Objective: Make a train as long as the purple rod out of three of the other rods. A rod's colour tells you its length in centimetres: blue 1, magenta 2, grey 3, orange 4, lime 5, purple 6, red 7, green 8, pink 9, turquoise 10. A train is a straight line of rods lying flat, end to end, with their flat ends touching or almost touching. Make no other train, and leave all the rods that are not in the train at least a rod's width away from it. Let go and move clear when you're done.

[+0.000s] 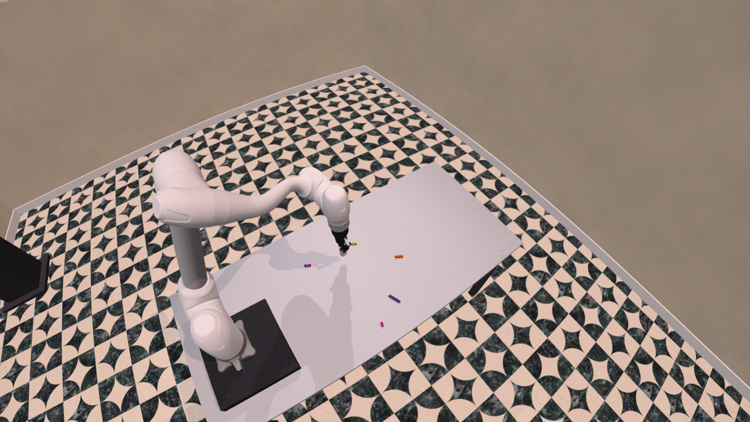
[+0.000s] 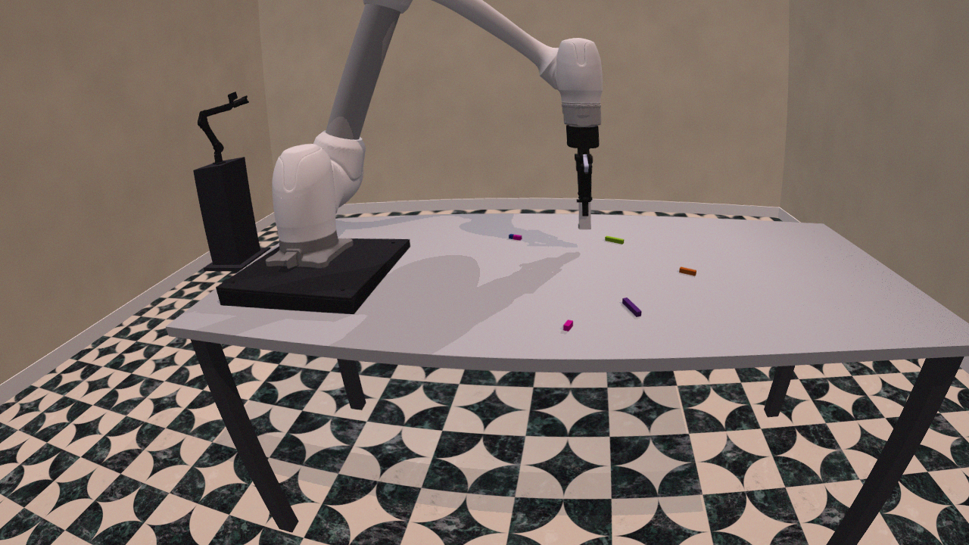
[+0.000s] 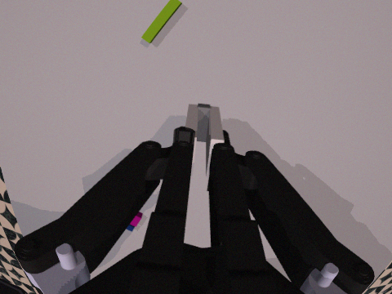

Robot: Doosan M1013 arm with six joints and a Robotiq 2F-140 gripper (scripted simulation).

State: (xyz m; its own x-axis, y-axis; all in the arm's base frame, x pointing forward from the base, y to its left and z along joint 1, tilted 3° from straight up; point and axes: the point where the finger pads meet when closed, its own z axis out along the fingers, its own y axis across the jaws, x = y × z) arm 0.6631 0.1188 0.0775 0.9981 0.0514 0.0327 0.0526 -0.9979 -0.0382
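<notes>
Between the fingers (image 1: 343, 253) (image 2: 584, 220), 1 grey rod (image 3: 203, 118)

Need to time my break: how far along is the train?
Two of three rods look placed: the blue rod and a magenta rod sit end to end. The pincer seems to hold the grey rod. Left: setting it in line and letting go.

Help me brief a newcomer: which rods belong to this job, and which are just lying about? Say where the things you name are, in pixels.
Job:
- purple rod (image 1: 394, 298) (image 2: 631, 306), length guide
- blue rod (image 1: 305, 265) (image 2: 511, 236) (image 3: 130, 228)
- magenta rod (image 1: 309, 265) (image 2: 516, 237) (image 3: 136, 220) at blue's end
- grey rod (image 3: 203, 118) in the gripper (image 1: 343, 254) (image 2: 584, 225) (image 3: 202, 120)

Lying about:
- lime rod (image 1: 353, 243) (image 2: 614, 240) (image 3: 162, 21)
- orange rod (image 1: 399, 256) (image 2: 687, 271)
- lone magenta rod (image 1: 381, 324) (image 2: 568, 325)
</notes>
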